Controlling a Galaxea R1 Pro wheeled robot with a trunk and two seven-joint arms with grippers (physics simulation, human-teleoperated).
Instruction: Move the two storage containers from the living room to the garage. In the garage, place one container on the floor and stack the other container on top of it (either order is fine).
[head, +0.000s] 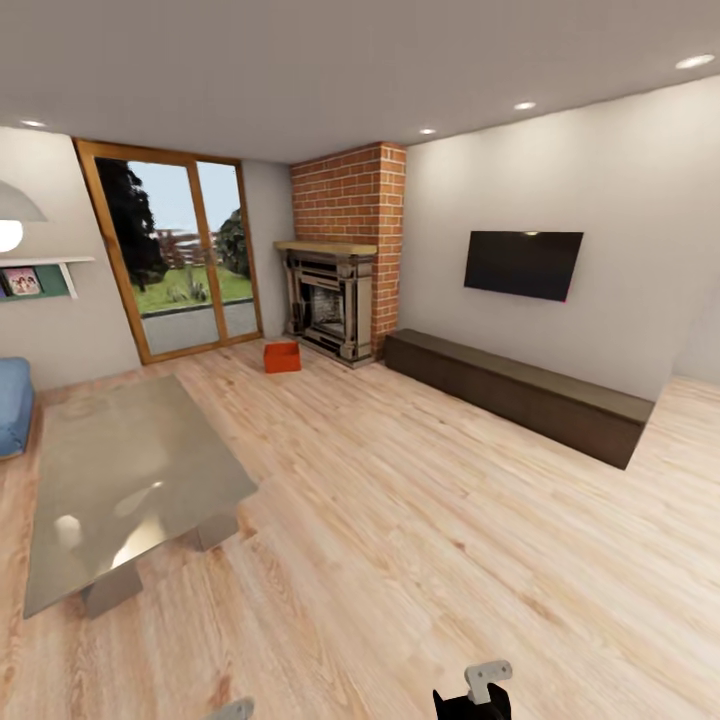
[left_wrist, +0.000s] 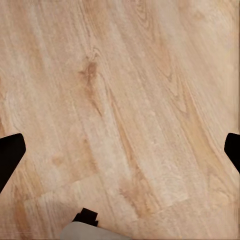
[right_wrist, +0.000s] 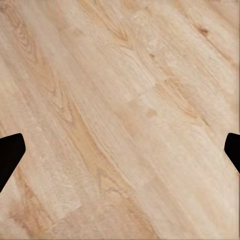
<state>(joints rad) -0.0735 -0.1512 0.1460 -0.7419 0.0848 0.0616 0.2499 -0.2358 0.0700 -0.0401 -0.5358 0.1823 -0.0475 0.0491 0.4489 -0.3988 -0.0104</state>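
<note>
Small orange-red storage container (head: 282, 356) on wood floor (head: 420, 520) beside fireplace (head: 330, 305)

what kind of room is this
Most likely a living room: a brick fireplace in the corner, a wall-mounted TV above a long low cabinet, and a glass coffee table on wood-plank flooring.

Light wood floor (head: 420, 520) runs to white walls. A brick fireplace (head: 340, 270) stands in the corner beside big glass doors (head: 175, 255). A black TV (head: 522, 264) hangs over a long dark cabinet (head: 515, 392).
</note>
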